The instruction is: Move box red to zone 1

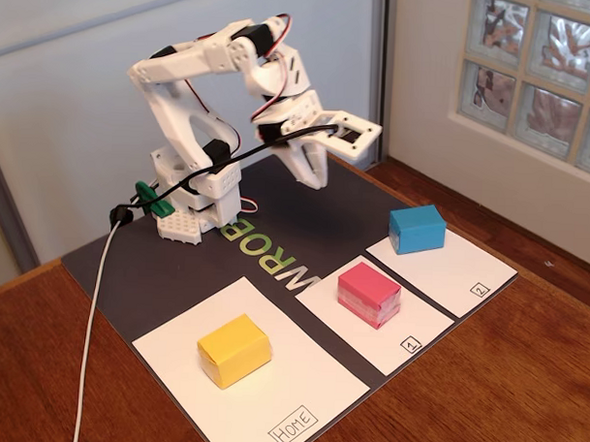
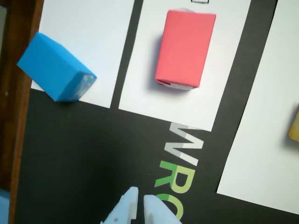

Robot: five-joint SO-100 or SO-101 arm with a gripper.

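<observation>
The pinkish-red box (image 1: 369,292) lies on the white panel marked "1" (image 1: 414,334), in the middle of the mat's row of panels. In the wrist view the red box (image 2: 185,49) lies on that same panel (image 2: 140,74), far ahead of the fingertips. My gripper (image 1: 313,170) hangs out in front of the arm's base, well above the dark mat and apart from every box. In the wrist view the gripper (image 2: 141,198) is empty, its jaws almost together with only a thin slit between them.
A blue box (image 1: 417,229) sits on the narrow panel marked "2" (image 1: 472,276). A yellow box (image 1: 234,350) sits on the large "HOME" panel (image 1: 298,401). The dark mat (image 1: 119,273) lies on a wooden table (image 1: 522,384); a white cable (image 1: 90,330) trails off the left.
</observation>
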